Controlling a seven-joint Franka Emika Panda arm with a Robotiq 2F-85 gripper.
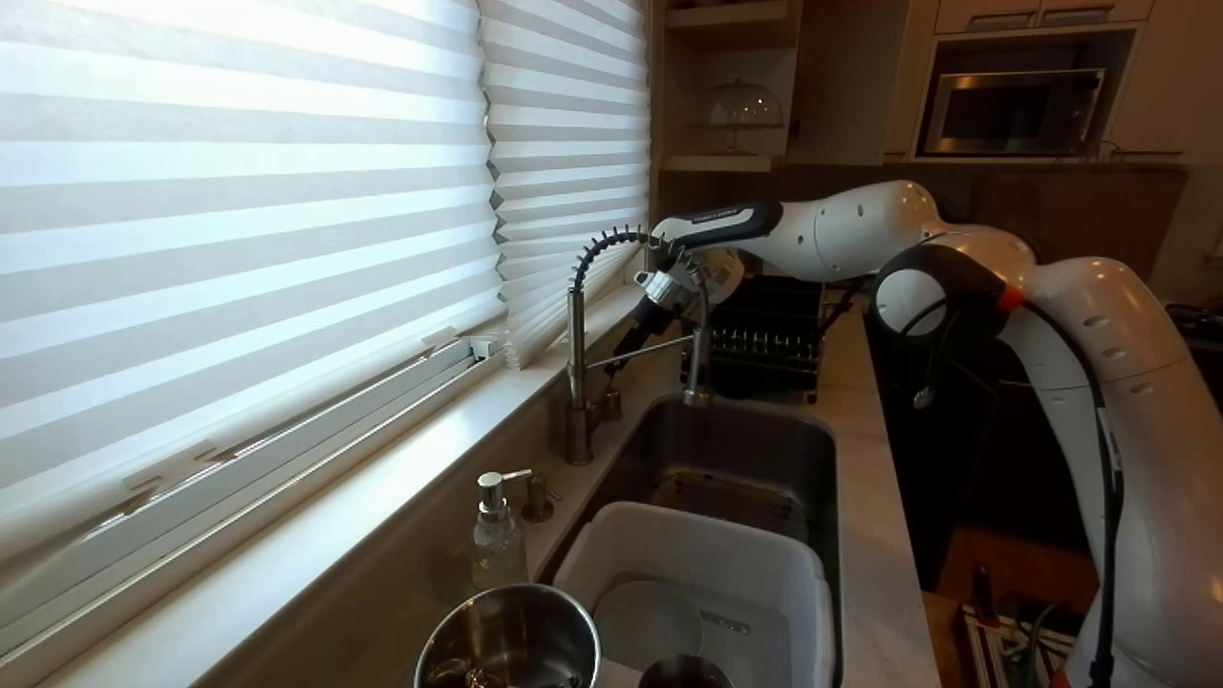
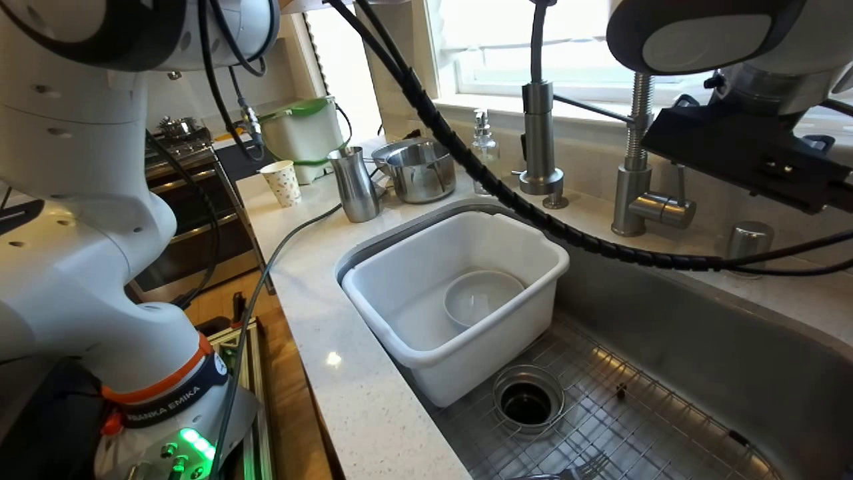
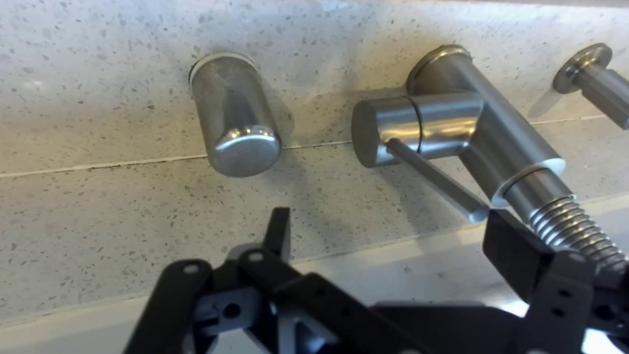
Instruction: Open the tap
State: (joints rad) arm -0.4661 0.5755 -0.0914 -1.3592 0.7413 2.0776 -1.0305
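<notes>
The tap is a silvery faucet with a coiled gooseneck. It stands behind the sink in one exterior view and at the sink's left side in the other; its spray head [image 2: 538, 140] points down. In the wrist view the tap body [image 3: 506, 132] slants to the right, with a thin lever [image 3: 435, 179] on its side knob. My gripper [image 3: 386, 216] is open with nothing between its fingers. The lever's tip lies right by the right fingertip, on the inner side; I cannot tell whether they touch. In an exterior view the gripper [image 1: 626, 346] is partly hidden behind the tap.
A metal cylinder cap [image 3: 236, 115] stands beside the tap. A small soap pump [image 3: 592, 81] is on its other side. A white tub [image 2: 460, 360] sits in the sink [image 2: 666, 300]. A dish rack [image 1: 764, 334] is near the arm. Windowsill [image 1: 420, 459] and blinds lie behind.
</notes>
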